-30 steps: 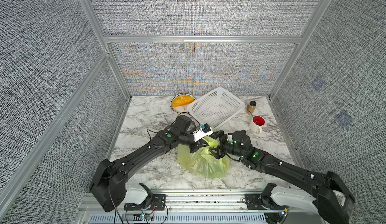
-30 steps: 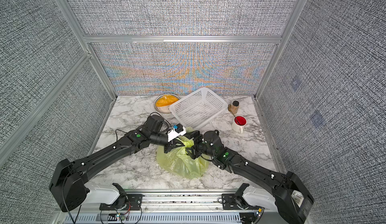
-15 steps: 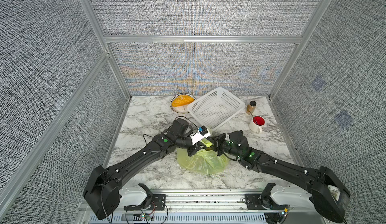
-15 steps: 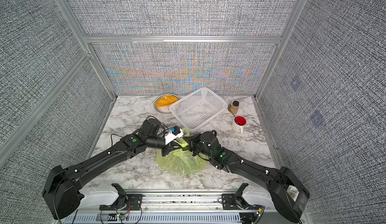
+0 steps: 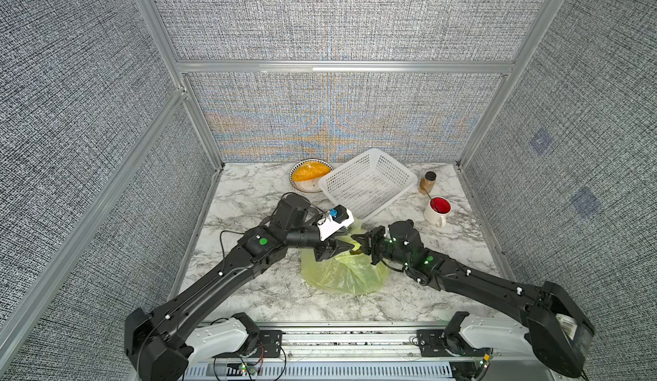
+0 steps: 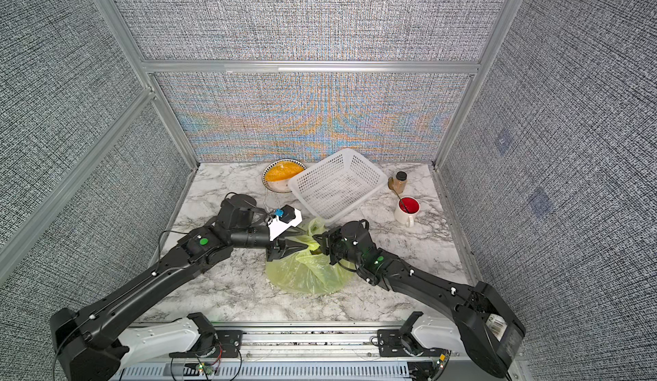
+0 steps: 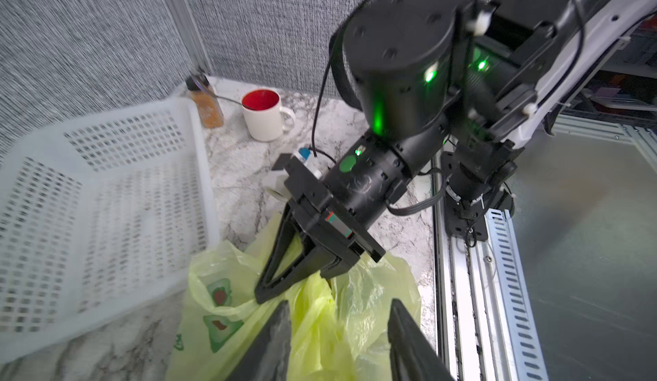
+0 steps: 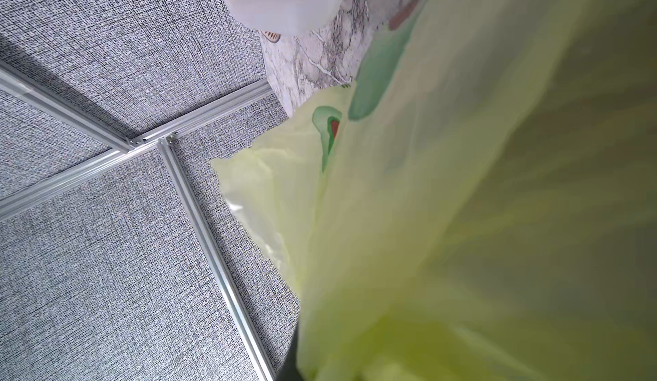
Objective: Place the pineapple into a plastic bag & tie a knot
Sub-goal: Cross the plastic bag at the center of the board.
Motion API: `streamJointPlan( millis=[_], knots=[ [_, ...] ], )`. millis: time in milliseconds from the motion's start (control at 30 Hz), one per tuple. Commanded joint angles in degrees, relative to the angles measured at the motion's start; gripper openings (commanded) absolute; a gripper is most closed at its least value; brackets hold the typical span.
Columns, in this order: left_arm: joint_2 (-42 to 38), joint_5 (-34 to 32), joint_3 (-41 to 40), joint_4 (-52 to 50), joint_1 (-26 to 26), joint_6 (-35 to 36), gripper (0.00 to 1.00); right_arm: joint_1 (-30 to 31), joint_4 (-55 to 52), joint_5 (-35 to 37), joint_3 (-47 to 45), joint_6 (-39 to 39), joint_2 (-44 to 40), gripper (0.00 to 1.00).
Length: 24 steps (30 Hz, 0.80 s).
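The translucent yellow-green avocado-printed plastic bag point(image 5: 341, 272) sits bulging on the marble table point(image 5: 241, 198), its top bunched up.

Lab test cell: fabric panels point(image 5: 320, 16), aluminium frame point(image 5: 341, 66)

Yellow-green plastic bag point(image 5: 343, 272) sits bulging on the marble tabletop point(image 5: 249, 191), seen in a top view. Its bunched top lies between the left gripper point(image 5: 346, 242) and the right gripper point(image 5: 359, 244), which meet tip to tip; the right jaws are pressed together on the plastic. Towards the back wall: bowl of orange food point(image 5: 308, 174) just beside a white perforated basket point(image 5: 368, 183), then a brown spice jar point(image 5: 427, 183) and a white mug with a red inside point(image 5: 438, 210).
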Motion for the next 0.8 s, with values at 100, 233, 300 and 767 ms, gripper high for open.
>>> streamJointPlan(
  millis=[100, 233, 300, 767],
  knots=[
    [1.8, -16.4, 0.1, 1.0, 2.4, -3.4, 0.59, -1.7, -7.8, -1.8, 3.9, -8.4, 0.1, 0.00],
    [11.5, -17.0, 3.3, -6.6, 4.5, -2.4, 0.52, -2.7, -12.2, -3.5, 7.0, -14.5, 0.6, 0.00],
    [15.2, -14.2, 3.5, -8.7, 4.9, -1.8, 0.51, -3.5, -13.8, -5.0, 8.3, -17.8, 1.0, 0.00],
    [19.9, 11.9, -2.7, -5.9, 1.4, -7.3, 0.46, -7.5, -25.8, -25.7, 28.3, -48.1, 12.5, 0.00]
  ],
)
